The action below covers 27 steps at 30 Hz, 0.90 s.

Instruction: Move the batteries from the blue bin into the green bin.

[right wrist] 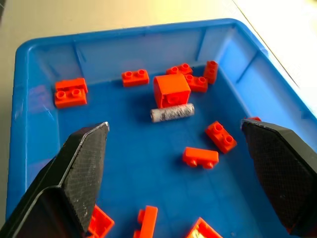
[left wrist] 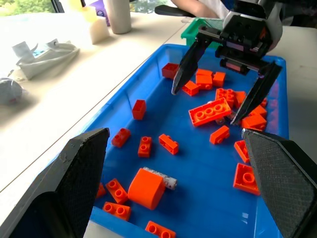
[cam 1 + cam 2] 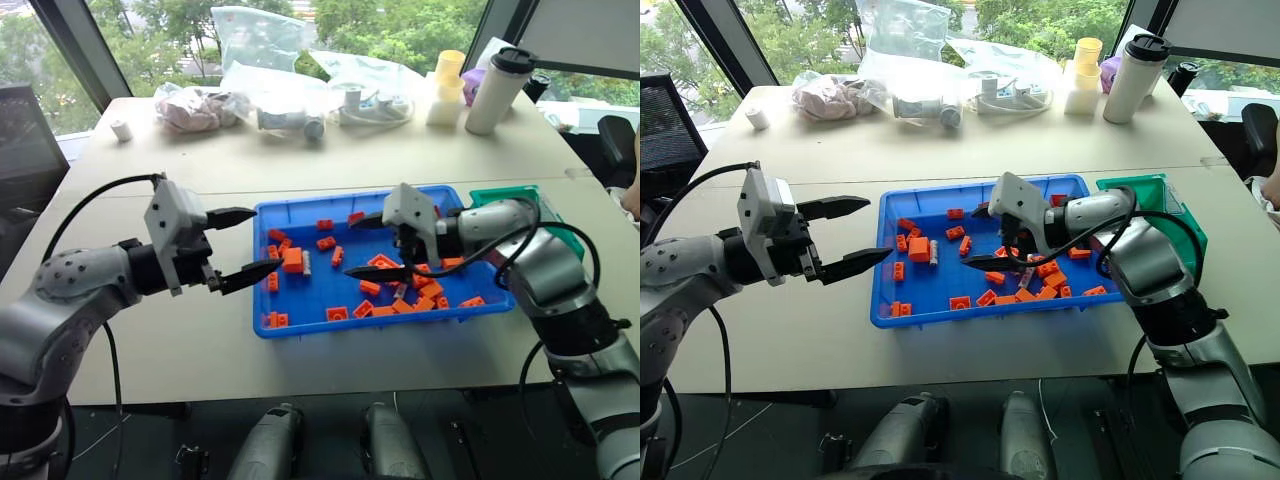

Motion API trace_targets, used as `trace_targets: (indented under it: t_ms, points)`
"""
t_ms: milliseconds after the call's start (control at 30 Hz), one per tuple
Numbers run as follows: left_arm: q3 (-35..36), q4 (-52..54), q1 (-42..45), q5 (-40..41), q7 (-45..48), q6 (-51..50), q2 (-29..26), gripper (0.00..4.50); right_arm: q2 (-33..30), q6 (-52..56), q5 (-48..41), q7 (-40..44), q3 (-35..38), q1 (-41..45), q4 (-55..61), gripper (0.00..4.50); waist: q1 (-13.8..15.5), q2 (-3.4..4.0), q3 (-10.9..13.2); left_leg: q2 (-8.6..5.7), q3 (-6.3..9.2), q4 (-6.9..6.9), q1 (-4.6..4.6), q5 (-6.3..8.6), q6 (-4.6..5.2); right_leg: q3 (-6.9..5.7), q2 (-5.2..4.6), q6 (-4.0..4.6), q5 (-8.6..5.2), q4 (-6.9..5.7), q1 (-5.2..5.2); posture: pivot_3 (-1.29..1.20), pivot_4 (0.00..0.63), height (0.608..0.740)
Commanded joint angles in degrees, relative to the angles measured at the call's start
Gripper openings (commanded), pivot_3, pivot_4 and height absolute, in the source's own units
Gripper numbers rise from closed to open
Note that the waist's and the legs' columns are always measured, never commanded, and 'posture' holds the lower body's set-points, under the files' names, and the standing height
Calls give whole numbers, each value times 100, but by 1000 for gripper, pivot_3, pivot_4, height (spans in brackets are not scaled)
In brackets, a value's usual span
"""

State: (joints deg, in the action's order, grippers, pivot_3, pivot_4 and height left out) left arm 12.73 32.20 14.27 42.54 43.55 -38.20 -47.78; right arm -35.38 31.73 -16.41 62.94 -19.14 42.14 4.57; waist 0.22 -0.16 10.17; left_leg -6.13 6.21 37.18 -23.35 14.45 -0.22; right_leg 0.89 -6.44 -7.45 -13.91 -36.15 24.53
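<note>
I had the right gripper over the middle of the blue bin, jaws spread wide and holding nothing, pointed across toward the bin's left end and tilted a little down. This was the reach, as I judged it: a battery lay on the bin floor, touching a big orange block, with small orange bricks scattered between it and my jaws. Whether more batteries sat under the brick pile near the right end, I could not tell. The left gripper hung outside the bin's left rim above the table, roughly level, jaws wide and empty too, aimed in at the same corner. The green bin stood just beside the blue bin's far right corner, behind my right forearm. The next move, I reckoned, called for carrying the right jaws further left, dropping them astride the battery across its length, clear of the block, then closing, lifting and swinging back right to the green bin.
</note>
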Motion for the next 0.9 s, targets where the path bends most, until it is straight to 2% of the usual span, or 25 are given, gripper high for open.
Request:
trace_targets:
  t_ms: [33, 300, 567, 900]
  points:
    - [322, 44, -62, -62, 43, 108, -161, 4500, 283, -340, 298, 100, -222, 264, -547, 4400, 7, 0, 0, -1, 0, 1, 0, -1, -2, 0, 0, 0, 0, -1, 1, 0, 150, 740]
    - [450, 223, -300, 31, -11, -1, -192, 4500, 1122, -1059, 938, 148, -613, 660, -2166, 4400, -78, 0, 0, 0, 5, -4, -1, -4, -7, -1, 2, 0, 0, -5, 5, 0, 150, 740]
    - [496, 277, -385, 57, 5, -13, -261, 4500, 1707, -1675, 1378, 179, -655, 1097, -3405, 4400, -129, 0, 0, 1, 5, -8, 0, -7, -12, 1, 7, 0, 0, -8, 11, 0, 150, 740]
    - [487, 297, -397, 40, -22, 15, -281, 4500, 2086, -2202, 1838, 234, -698, 1221, -4012, 4400, -134, 0, 0, 0, 5, -7, 0, -7, -14, 1, 8, 0, 0, -8, 10, 0, 150, 740]
